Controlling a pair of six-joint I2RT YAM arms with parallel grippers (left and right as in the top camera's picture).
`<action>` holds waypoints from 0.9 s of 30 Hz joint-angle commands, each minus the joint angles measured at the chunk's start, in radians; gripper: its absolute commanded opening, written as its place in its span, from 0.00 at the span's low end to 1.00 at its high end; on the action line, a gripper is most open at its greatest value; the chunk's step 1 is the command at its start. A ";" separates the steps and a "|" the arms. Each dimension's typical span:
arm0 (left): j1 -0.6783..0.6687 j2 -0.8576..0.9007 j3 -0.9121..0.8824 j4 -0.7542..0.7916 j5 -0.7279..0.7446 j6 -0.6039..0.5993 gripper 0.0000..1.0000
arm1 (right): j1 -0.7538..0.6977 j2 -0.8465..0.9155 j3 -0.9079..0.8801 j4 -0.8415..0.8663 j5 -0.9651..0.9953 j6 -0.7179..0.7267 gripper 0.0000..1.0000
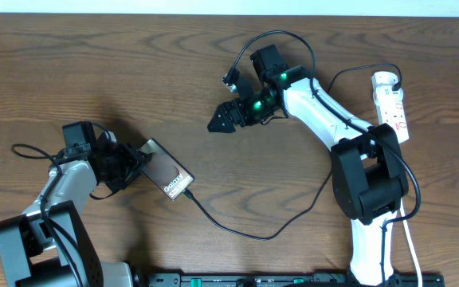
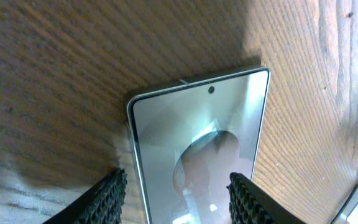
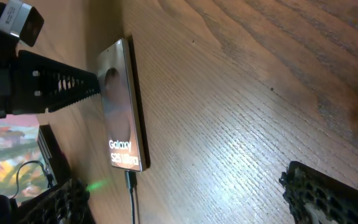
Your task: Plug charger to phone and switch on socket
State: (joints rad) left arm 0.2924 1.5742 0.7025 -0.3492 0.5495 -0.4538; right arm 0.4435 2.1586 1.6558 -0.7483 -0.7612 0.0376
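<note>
When viewed from overhead, found phone (image 1: 166, 177) flat on wooden tabletop (image 1: 94, 72), left of centre. Read white "Galaxy S25 Ultra" on its dark face in right wrist view, next to a darker oval patch. Logged left hand (image 1: 138, 166) half open over phone. Traced charger (image 1: 253, 235) from small plug tip seated in phone's end farthest from left hand, then across tabletop toward right arm. Logged right hand (image 1: 220, 119) spread wide, empty, well apart from phone. Spotted socket (image 1: 391, 102) at far right, white, red markings too small to read.
</note>
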 commanded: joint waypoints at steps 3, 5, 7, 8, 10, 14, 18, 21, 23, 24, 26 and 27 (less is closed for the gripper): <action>-0.002 0.014 -0.013 -0.043 -0.045 0.008 0.62 | -0.004 -0.013 0.019 -0.004 0.000 0.003 0.99; -0.001 0.013 -0.012 -0.039 -0.045 0.010 0.66 | -0.005 -0.014 0.019 -0.005 0.001 0.003 0.96; -0.001 0.011 -0.006 -0.025 -0.024 0.059 0.77 | -0.010 -0.017 0.020 -0.004 0.023 0.003 0.96; -0.001 0.007 0.002 -0.026 -0.006 0.091 0.80 | -0.014 -0.021 0.021 -0.005 0.050 0.006 0.97; -0.001 -0.010 0.027 -0.042 0.008 0.121 0.82 | -0.027 -0.034 0.021 -0.009 0.106 0.019 0.98; -0.002 -0.114 0.092 -0.073 0.008 0.121 0.87 | -0.074 -0.100 0.021 -0.044 0.222 0.018 0.99; -0.002 -0.300 0.104 -0.073 0.016 0.125 0.95 | -0.152 -0.251 0.021 -0.103 0.440 0.066 0.99; -0.002 -0.394 0.104 -0.073 0.057 0.185 0.95 | -0.224 -0.375 0.021 -0.120 0.549 0.090 0.99; -0.002 -0.418 0.105 -0.072 0.064 0.193 0.95 | -0.275 -0.435 0.021 -0.118 0.588 0.090 0.99; -0.002 -0.423 0.106 -0.073 0.064 0.193 0.96 | -0.309 -0.462 0.021 -0.118 0.605 0.090 0.99; -0.002 -0.425 0.114 -0.073 0.064 0.193 0.96 | -0.373 -0.496 0.021 -0.118 0.612 0.089 0.99; -0.002 -0.423 0.118 -0.073 0.064 0.193 0.96 | -0.420 -0.510 0.021 -0.119 0.610 0.089 0.99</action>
State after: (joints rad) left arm 0.2916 1.1545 0.7937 -0.4187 0.5980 -0.2932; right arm 0.1322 1.6974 1.6630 -0.8627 -0.2317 0.1066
